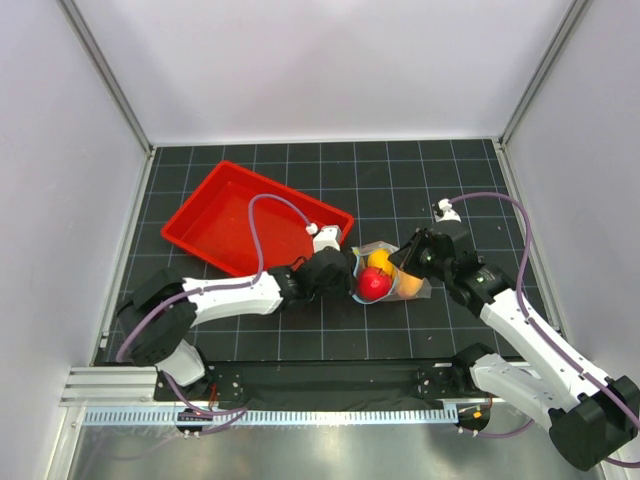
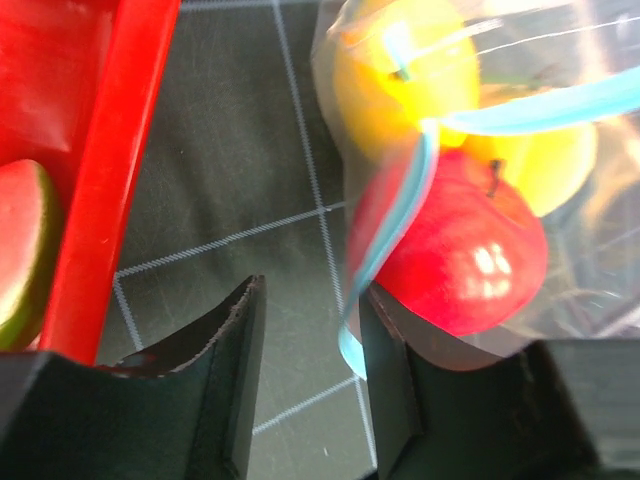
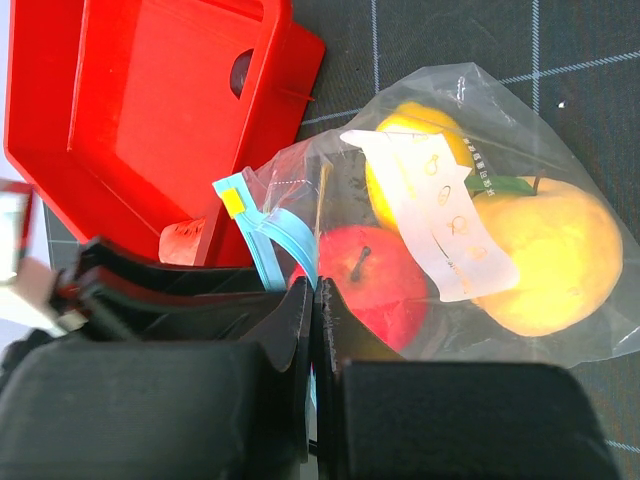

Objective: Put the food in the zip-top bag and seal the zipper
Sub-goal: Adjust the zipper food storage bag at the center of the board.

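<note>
R jaws pinching bag (image 3: 535,150), apple (image 3: 375,285), 2 yellow fruits (image 3: 550,265) inside

Left wrist view: the watermelon wedge (image 2: 18,250) is cut off by the left edge and lies beside the wall of the red tray (image 2: 110,150). The zip-top bag (image 2: 590,270) runs past the top and right edges, and its zipper (image 2: 395,215) is blurred.

Right wrist view: the zipper's lower end disappears between the closed fingers of the right hand (image 3: 314,300). These fingers also cover the lower left of the red apple (image 3: 385,285). A small dark round fruit (image 3: 241,72) is half hidden behind the tray rim. The print on the label (image 3: 430,210) is too small to read.
</note>
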Motion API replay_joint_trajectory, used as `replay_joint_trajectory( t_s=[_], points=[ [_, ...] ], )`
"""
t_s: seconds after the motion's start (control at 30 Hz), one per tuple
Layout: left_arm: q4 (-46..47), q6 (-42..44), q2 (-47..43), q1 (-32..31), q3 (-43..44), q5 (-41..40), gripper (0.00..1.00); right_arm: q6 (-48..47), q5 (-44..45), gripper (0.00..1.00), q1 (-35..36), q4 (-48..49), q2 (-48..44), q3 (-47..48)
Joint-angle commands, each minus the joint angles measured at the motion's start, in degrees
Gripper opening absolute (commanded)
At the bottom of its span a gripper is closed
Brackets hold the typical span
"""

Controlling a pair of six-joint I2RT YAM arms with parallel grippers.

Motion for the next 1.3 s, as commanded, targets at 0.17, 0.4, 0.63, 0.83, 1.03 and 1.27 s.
replay_joint_trajectory(
  t_s=[0.17,0.4,0.63,0.83,1.03,1.27],
  points=[
    [6.4,-0.2,5.9,0.2,2.2,2.3,0.21,-0.7,0.0,0.01,-0.2,1.6,-1.1,2.1],
    [0.1,4.7,1.1,0.2,6.6,2.5,0.0,-5.3,4.2,0.01,-0.2,-1.3,-0.5,3.3],
    [-9.7,8.7,-3.9,0.2,15.8,5.3,0.0,-11.9,9.4,0.01,-0.1,-6.2,2.5,5.4],
    [-11.6,9.6,-2.8,1.3,18.0,7.6,0.0,-13.9,11.6,0.01,-0.1,-9.5,2.2,9.9],
    [-13.3,9.5,-1.0,2.3,15.5,9.0,0.0,-16.3,15.8,0.01,-0.1,-12.3,0.7,13.1],
    [-16.3,10.4,-0.1,2.8,14.3,9.2,0.0,-15.9,15.2,0.01,-0.1,-12.1,2.6,10.7]
  ],
)
